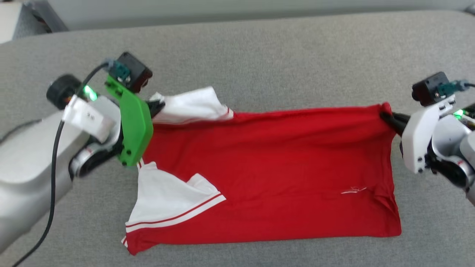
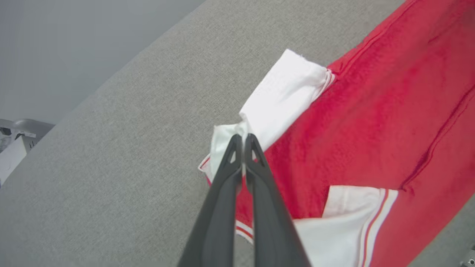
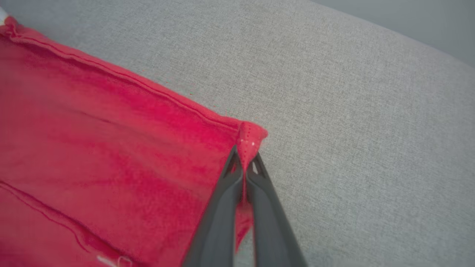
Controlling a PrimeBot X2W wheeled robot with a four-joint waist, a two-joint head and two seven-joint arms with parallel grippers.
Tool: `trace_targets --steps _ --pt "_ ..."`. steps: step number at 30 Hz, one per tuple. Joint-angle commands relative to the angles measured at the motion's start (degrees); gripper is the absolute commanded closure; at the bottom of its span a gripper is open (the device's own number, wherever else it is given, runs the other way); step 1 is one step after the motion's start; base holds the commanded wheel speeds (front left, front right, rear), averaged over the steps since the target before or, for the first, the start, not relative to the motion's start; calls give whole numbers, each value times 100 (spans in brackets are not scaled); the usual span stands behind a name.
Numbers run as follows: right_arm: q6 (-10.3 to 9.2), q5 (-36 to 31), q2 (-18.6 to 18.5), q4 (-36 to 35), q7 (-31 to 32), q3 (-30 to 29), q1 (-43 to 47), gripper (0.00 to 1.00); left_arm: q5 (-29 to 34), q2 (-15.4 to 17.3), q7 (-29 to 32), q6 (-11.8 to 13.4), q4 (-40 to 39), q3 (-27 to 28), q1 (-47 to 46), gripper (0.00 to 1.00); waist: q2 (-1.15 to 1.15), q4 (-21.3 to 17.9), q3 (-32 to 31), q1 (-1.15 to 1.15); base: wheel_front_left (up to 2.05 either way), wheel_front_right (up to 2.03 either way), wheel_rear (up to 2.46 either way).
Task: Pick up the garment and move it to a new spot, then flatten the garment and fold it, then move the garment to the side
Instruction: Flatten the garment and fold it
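The left gripper (image 2: 243, 140) has its two dark fingers pressed together on a bunch of white cloth at the far sleeve (image 1: 193, 104) of the garment (image 1: 267, 167), and red-and-white trim shows just below the pinch in the left wrist view. In the head view these fingertips show just to the right of the arm's green bracket (image 1: 135, 124), and the grip is also read from the wrist camera. The right gripper (image 3: 245, 157) is likewise closed, nipping a small peak of red fabric at the far corner of the hem (image 1: 389, 178). Between the two pinches the far edge of the T-shirt runs in a nearly straight, taut line. Its long axis lies left to right across the robot's front, with the sleeve end pointing to the robot's left and the hem end to its right. From that held edge the red body spreads toward the robot over the grey cushion (image 1: 259, 52), so the bulk of the cloth sits nearer the robot than either set of fingers. The near sleeve (image 1: 167, 202) is folded inward over the red front, its striped band slanting across it. The held edge may be raised slightly off the cushion, though the head view does not settle this. The near edge lies flat, with light creases by the hem corner.
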Motion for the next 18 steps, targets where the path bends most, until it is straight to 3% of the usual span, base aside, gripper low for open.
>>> trace_targets --steps 1,12,18 --pt "-4 69 -84 -95 -59 -35 226 100 -158 104 -52 116 -156 -19 304 100 0 95 -413 0 0 0 0" --pt "-4 94 -293 -912 -296 -533 1738 100 -417 839 -431 914 -1304 -168 1782 100 0 214 -836 0 0 0 0" --pt "-4 90 -290 -1239 -148 -937 2561 100 -625 911 -621 1176 -1533 -221 2439 100 0 274 -768 0 0 0 0"
